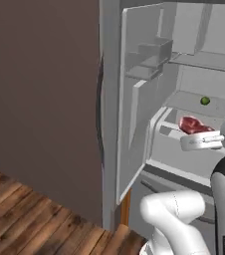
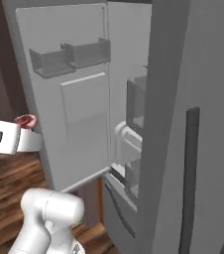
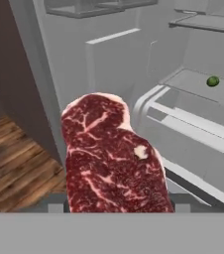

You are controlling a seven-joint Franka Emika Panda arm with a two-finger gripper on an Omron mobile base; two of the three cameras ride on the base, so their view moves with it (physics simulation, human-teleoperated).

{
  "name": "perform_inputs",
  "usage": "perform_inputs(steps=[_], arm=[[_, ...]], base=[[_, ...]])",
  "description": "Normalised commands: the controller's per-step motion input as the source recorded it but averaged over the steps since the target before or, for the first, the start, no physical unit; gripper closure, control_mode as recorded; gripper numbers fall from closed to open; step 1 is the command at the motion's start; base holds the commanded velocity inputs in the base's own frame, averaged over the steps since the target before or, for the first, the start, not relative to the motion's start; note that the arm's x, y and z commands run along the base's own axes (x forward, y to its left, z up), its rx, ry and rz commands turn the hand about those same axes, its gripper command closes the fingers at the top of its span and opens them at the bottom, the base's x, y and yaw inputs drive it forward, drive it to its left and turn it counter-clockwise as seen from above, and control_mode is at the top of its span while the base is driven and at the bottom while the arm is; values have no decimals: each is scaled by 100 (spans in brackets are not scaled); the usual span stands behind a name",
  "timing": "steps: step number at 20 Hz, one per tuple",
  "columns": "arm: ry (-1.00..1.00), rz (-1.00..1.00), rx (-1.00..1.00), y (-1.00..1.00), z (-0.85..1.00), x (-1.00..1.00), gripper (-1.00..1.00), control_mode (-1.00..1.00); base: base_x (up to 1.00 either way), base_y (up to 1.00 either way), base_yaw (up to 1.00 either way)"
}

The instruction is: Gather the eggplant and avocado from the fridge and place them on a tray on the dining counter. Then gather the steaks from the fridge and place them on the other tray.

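Observation:
A dark red marbled steak (image 3: 111, 158) stands upright right in front of the hand camera, in front of the open fridge (image 3: 193, 44). My gripper (image 1: 186, 137) is shut on it, and the meat hides the fingertips. From the sides, the steak (image 1: 194, 124) (image 2: 26, 120) sticks up from the white hand, level with the fridge's lower shelf. The avocado (image 1: 204, 101) (image 3: 212, 81) is a small green ball lying on a shelf deeper inside. The eggplant, both trays and the dining counter are out of view.
The fridge's left door (image 2: 69, 99) hangs wide open with grey door bins (image 2: 69, 57) near its top. The right door stands open too, with its dark bar handle (image 2: 191, 173). A white drawer front (image 3: 183, 116) juts out below the shelf. A brown wall (image 1: 40, 84) and wood floor (image 1: 25, 214) lie left.

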Motion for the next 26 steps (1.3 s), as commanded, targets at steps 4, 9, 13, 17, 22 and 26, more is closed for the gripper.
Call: perform_inputs(steps=[4,9,13,17,22,26], arm=[[0,0,0,0,0,0,100,100],[0,0,0,0,0,0,100,100],[0,0,0,0,0,0,100,100],[0,0,0,0,0,0,100,100],[0,0,0,0,0,0,100,100],[0,0,0,0,0,0,100,100]], base=[[-84,-50,40],[-83,25,55],[-13,62,74],[6,27,84],[79,8,50],[100,22,24]])
